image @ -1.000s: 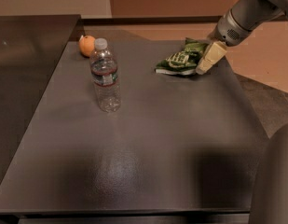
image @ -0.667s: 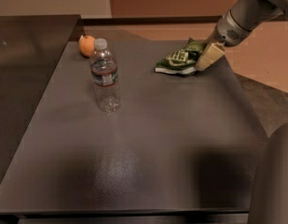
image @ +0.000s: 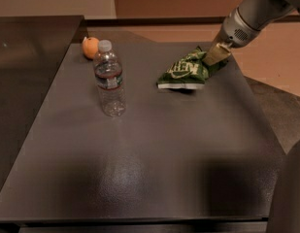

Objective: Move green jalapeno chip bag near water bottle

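The green jalapeno chip bag [image: 183, 72] is at the back right of the dark table [image: 154, 164], its white bottom edge turned toward me. My gripper [image: 216, 57] comes in from the upper right and is shut on the bag's right end. The bag's left end hangs a little above the table, with a shadow beneath it. The water bottle [image: 109, 79] stands upright at the table's back left, clear with a white cap and a dark label band, about a bag's length to the left of the bag.
A small orange fruit [image: 90, 46] sits at the back left corner, just behind the bottle. A darker counter [image: 23, 72] adjoins the table's left side. The table's right edge runs close under my arm.
The bag has shifted a little left and toward me and now hangs more open from the gripper. The bottle and the orange have not moved.
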You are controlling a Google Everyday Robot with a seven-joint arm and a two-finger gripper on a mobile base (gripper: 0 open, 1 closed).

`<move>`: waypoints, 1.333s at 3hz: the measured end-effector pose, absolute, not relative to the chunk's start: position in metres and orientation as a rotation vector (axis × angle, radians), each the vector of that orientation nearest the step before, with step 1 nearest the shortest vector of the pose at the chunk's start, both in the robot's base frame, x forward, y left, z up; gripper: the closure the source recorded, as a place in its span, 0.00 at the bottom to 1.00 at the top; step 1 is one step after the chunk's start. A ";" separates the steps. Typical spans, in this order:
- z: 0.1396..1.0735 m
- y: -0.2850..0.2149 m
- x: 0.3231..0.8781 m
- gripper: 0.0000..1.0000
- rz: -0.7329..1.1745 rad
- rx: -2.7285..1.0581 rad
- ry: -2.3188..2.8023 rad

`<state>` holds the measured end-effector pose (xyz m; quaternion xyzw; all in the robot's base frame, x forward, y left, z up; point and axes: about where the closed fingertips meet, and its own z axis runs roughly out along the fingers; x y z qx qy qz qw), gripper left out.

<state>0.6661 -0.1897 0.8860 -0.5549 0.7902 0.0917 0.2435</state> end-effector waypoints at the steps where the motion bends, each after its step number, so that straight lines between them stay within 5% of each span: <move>1: 0.896 -0.177 0.649 1.00 0.239 -1.583 2.105; 4: 0.908 -0.119 0.589 1.00 0.323 -1.956 1.753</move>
